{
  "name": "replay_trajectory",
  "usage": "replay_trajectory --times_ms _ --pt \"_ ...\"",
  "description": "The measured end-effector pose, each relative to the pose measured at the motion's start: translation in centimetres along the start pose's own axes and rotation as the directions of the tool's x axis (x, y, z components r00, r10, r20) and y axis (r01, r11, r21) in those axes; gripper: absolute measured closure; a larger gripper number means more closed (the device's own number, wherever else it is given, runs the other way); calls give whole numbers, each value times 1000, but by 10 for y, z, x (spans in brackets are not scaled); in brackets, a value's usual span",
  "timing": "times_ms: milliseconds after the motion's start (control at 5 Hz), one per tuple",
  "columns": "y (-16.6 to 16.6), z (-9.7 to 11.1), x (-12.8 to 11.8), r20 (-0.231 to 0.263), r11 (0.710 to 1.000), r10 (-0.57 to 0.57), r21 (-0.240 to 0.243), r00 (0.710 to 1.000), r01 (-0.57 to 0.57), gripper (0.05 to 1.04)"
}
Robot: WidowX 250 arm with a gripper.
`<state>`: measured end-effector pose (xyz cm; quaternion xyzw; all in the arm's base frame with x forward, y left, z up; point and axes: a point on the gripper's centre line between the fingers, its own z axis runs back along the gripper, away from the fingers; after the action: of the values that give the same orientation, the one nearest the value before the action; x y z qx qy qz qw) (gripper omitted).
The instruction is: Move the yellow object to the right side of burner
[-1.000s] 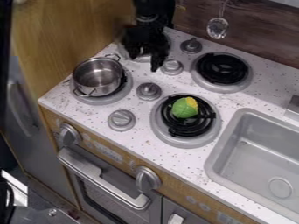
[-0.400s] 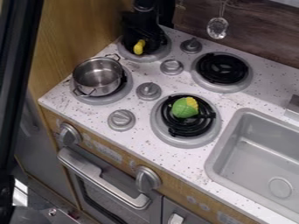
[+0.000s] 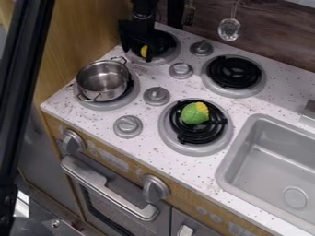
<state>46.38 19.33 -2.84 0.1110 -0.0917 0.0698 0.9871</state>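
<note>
At the back left burner (image 3: pixel 165 56), the gripper (image 3: pixel 137 54) hangs low with its fingers apart. A small yellow object (image 3: pixel 144 50) shows between them, close beside the right-hand finger; its upper part is hidden by the black gripper. Whether a finger touches it, I cannot tell. Much of that burner's black coil is covered by the gripper.
A metal pot (image 3: pixel 103 81) stands on the front left burner, just in front of the gripper. A green and yellow toy (image 3: pixel 195 114) lies on the front right burner. Knobs (image 3: pixel 181 70) stick up between burners; the sink (image 3: pixel 271 170) is at right.
From over the back left burner, the gripper has shifted a little left and lower. The yellow object, hidden at first, came into sight and now shows less, partly covered.
</note>
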Motion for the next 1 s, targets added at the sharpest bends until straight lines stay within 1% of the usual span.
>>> replay_trajectory --times_ms 200,400,600,800,1000 --pt "-9 -19 -5 -24 998 39 -49 999 -40 84" --pt "-11 -20 -3 -19 997 48 -55 999 -49 84" --pt "-12 -26 -3 -26 997 48 -55 999 -49 112" --pt "-12 -28 -5 -41 997 48 -51 998 -50 383" --pt "-11 -28 -1 -41 998 45 -37 998 -46 680"
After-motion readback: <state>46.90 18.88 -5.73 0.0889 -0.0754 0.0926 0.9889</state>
